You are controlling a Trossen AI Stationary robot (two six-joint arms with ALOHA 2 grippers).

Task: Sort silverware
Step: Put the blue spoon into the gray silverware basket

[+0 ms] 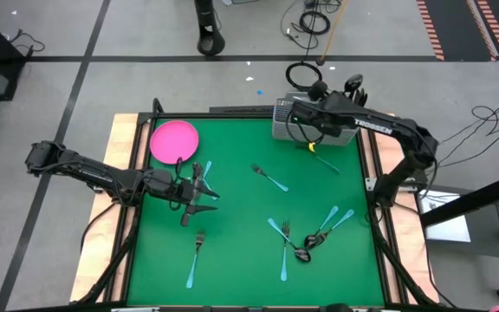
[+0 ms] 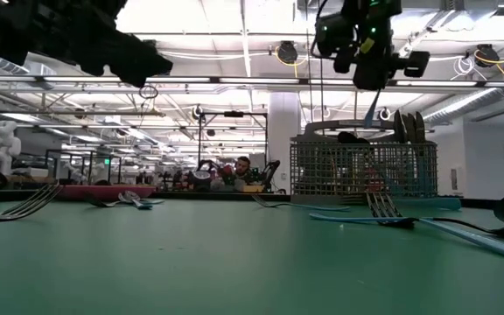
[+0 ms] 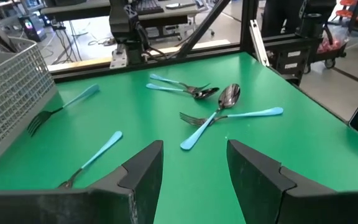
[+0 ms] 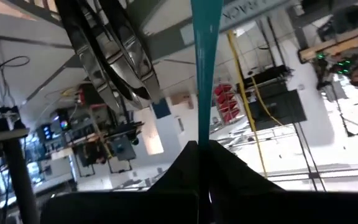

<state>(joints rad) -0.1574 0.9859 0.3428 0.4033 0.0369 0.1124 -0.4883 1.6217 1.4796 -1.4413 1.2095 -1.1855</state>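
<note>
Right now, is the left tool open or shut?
Open. In the left wrist view the left tool shows bare green table between its two dark fingers, with nothing held.

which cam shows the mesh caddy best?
Low view: the caddy stands side-on, mesh wall and the dark metal heads sticking out of it clear. High view has it mostly under the right arm. Left wrist catches only a corner. Right wrist: caddy not identifiable.
</note>
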